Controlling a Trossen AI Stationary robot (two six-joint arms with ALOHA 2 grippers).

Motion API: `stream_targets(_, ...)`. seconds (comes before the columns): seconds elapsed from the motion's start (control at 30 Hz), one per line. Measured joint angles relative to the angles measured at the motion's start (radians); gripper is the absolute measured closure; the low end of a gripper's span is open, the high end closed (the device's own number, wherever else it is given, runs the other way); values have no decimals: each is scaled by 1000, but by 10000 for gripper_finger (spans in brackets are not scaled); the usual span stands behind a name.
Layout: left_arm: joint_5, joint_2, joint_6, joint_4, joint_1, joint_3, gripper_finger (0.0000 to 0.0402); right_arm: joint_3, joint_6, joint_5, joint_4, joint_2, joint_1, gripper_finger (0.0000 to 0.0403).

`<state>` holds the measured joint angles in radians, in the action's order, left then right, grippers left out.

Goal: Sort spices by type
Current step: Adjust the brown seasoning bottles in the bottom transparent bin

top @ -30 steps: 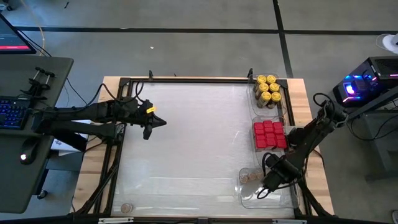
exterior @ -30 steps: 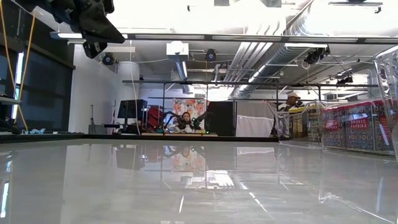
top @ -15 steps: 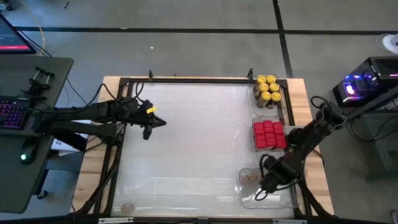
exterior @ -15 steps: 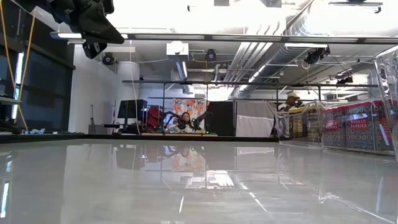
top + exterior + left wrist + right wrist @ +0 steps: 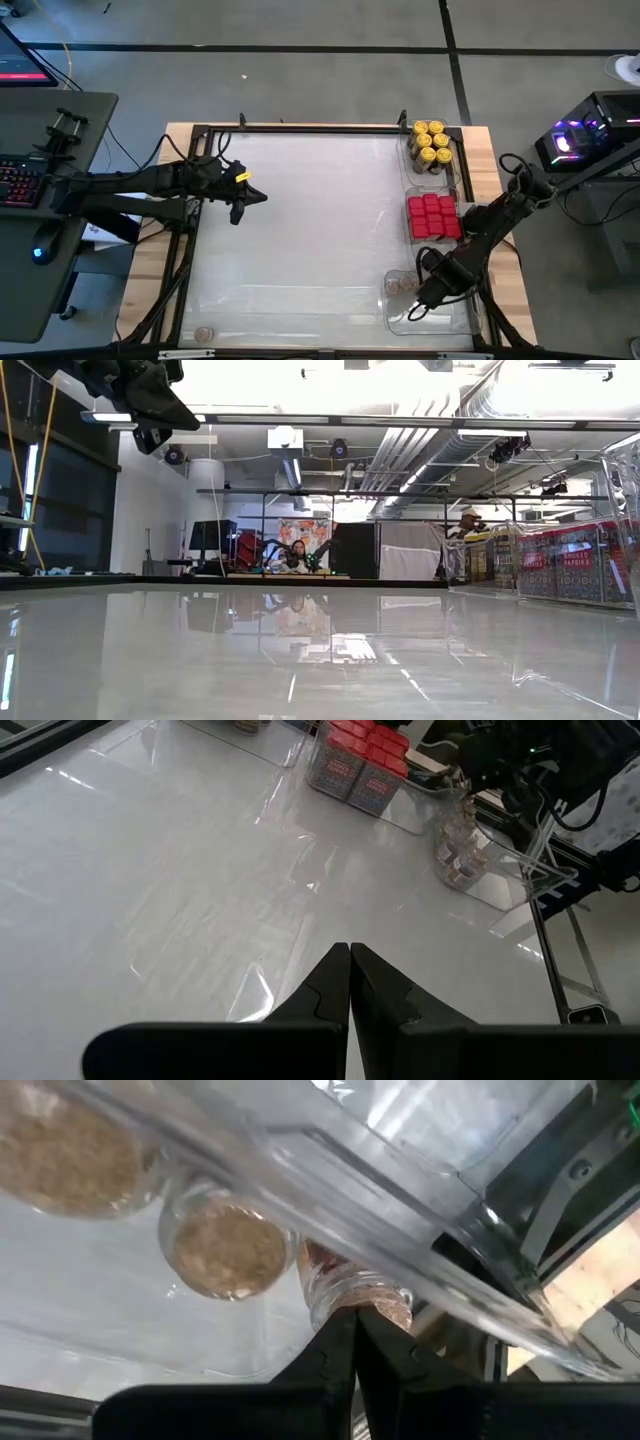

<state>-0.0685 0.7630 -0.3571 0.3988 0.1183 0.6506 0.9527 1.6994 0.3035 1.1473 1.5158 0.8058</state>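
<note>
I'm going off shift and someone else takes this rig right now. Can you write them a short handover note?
Left claw: shut, empty, hanging over the table's left side.
Right claw: shut, holding nothing, low in the near clear tray beside the brown-topped jars.
Yellow-lidded jars: grouped in the far right tray.
Red tins: grouped in the middle right tray.
Done: those three groups are sorted.
Left: one stray jar at the near left edge, apparently brown-topped, probably belongs with the brown-topped group.
</note>
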Motion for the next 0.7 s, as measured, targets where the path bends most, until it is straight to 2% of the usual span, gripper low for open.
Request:
stream_targets(0.2, 0, 0, 3, 0, 0, 0, 401, 5, -49, -18, -7, 0, -16, 403)
stream_targets(0.4, 0, 0, 20, 0, 0, 0, 402, 43, -52, -117, 21, 2, -21, 403)
stream_targets(0.7, 0, 0, 21, 0, 0, 0, 401, 106, -58, -108, 161, 5, -20, 403)
